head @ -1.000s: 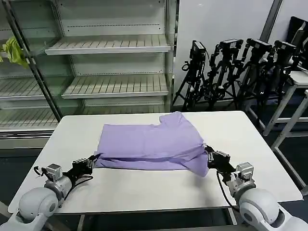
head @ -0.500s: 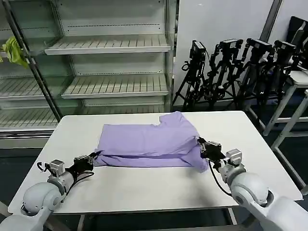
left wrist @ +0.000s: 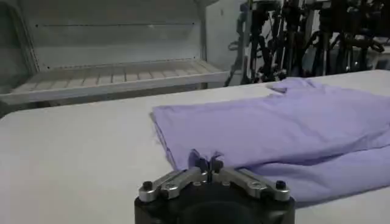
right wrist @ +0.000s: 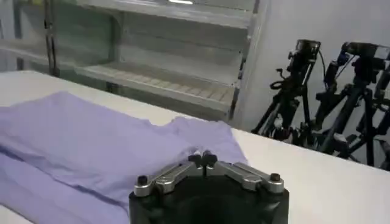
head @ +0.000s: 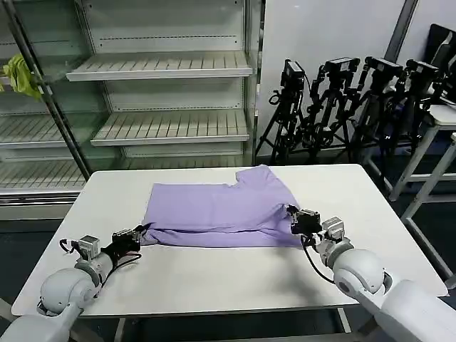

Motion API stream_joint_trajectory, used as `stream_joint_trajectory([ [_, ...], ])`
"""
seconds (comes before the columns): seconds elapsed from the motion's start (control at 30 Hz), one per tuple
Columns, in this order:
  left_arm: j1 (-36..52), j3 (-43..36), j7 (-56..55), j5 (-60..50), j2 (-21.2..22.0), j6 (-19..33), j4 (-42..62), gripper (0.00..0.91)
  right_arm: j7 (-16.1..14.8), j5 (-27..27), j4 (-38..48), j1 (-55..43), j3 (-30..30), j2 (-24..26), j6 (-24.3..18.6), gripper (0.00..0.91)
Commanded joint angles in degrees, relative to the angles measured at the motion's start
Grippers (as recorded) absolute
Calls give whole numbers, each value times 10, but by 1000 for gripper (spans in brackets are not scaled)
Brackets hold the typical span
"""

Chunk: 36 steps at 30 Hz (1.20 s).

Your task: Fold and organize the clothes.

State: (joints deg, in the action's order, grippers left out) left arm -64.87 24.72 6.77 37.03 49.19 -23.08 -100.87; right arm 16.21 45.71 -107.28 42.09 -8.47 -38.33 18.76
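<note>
T-shirt (head: 221, 214) lay at centre frame in the head view, on the white surface (head: 214, 278), already doubled over: an upper layer rested on a lower one that stuck out along the near edge. One sleeve or collar corner (head: 260, 174) poked up toward the upper middle of the frame. No print was visible on the exposed side.

Left tool (head: 134, 236), lower left of the frame, sat at the shirt's near-left corner. In the left wrist view its tips (left wrist: 208, 164) were drawn together with a bit of lavender fabric gathered between them, so it appeared to be pinching that corner. Right tool (head: 299, 219), right of centre, sat at the near-right edge; the right wrist view showed its tips (right wrist: 204, 159) likewise closed, with fabric bunched at them, so probably gripping the edge.

Handling judgement: light, limp cotton with no stiffness. It should drape and sag between the two grips and drag on the surface rather than slide cleanly. It is not fragile. Layers may separate if only the top ply is caught. Best hold is at the two near corners, taking both plies, keeping the edge taut between the tools.
</note>
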Motion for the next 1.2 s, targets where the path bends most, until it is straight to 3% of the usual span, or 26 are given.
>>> stream_joint_trajectory([
  [0.03, 3, 3, -2, -2, -2, 1, 3, 907, 0, -5, 11, -16, -11, 1, 5, 907],
  [0.4, -9, 34, -2, -4, -22, 7, 0, 907, -3, -5, 36, 15, 81, 19, -5, 907],
  [0.73, -12, 60, -10, 0, -28, 13, 6, 907, -13, -4, 2, 96, 184, 55, -12, 907],
  [0.93, -57, 78, -12, 17, -28, 3, -40, 907, -3, 17, -68, 198, 256, 69, -7, 907],
  [1.2, -146, 98, -21, 38, -22, -26, -116, 907, 4, -7, -150, 360, 329, 66, -6, 907],
])
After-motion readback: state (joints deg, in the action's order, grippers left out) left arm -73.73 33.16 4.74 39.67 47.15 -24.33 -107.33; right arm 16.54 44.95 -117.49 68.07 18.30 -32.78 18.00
